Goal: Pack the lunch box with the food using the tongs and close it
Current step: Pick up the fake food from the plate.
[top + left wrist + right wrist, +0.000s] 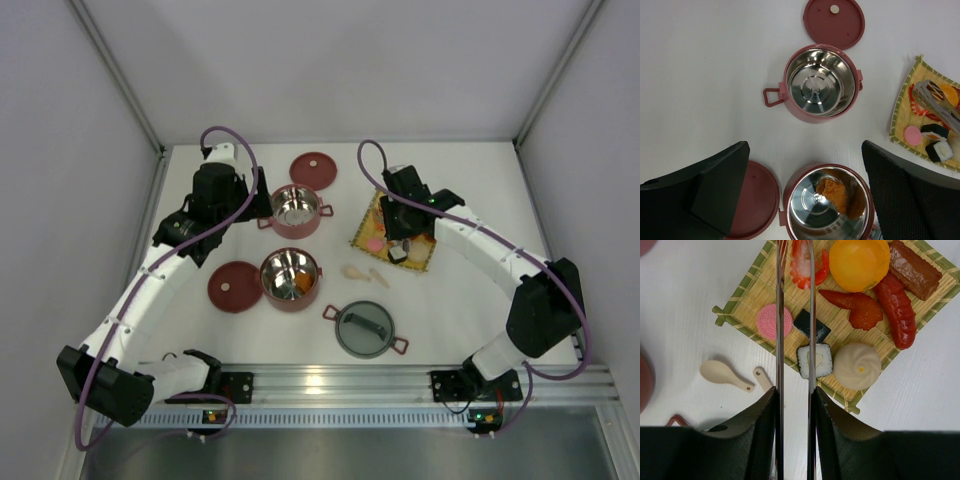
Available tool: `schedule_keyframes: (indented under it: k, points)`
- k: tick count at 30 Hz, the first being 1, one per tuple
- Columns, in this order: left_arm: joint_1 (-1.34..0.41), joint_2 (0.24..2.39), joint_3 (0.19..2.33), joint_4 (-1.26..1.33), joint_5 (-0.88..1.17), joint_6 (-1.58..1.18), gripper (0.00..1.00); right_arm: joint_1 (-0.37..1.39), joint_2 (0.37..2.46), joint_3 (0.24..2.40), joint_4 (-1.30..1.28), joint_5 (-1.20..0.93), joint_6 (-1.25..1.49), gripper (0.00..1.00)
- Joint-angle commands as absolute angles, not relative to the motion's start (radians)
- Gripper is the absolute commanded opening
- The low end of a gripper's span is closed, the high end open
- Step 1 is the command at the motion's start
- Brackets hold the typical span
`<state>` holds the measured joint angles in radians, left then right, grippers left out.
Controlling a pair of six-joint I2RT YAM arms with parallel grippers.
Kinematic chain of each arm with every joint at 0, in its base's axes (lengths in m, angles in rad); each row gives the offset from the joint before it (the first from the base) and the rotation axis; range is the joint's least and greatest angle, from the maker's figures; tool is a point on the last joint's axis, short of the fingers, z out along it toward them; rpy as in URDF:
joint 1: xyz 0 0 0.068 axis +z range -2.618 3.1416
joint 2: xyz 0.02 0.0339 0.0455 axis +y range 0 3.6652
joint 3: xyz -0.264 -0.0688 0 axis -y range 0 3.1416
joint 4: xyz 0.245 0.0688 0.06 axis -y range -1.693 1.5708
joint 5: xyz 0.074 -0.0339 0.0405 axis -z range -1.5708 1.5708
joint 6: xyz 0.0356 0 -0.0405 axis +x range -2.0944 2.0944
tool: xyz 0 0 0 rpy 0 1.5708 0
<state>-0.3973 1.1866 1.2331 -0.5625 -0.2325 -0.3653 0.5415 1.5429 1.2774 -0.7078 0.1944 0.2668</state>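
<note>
White bench (450,300): right jaws clamp tongs (779,315), tips ahead over food (858,264) on mat (747,295).
Left jaws wide, empty; lunch box (821,82) bowls ahead and between them, lids off, orange piece (832,192) in nearer bowl (805,205).

A yellow woven mat (747,295) lies on the white counter (460,310), about three o'clock of its middle. Off the mat's corner at seven o'clock lie two cream spoon-shaped pieces (722,375) — near each other, clear of the mat.
</note>
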Motion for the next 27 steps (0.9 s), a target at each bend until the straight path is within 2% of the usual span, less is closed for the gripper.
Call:
schedule_keyframes:
  k: [1,19,25,27]
  points:
    - [-0.4,1.166,1.224,-0.551,-0.23,-0.371,0.99,0.558,1.542,1.289,-0.733,0.193,0.25,0.33]
    - [-0.4,1.164,1.224,-0.552,-0.236,-0.368,0.99,0.558,1.594,1.281,-0.719,0.195,0.236,0.32]
    - [-0.4,1.166,1.224,-0.552,-0.235,-0.368,0.99,0.558,1.566,1.292,-0.733,0.216,0.236,0.19]
    - [-0.4,1.166,1.224,-0.552,-0.235,-0.371,0.99,0.558,1.554,1.305,-0.741,0.221,0.238,0.17]
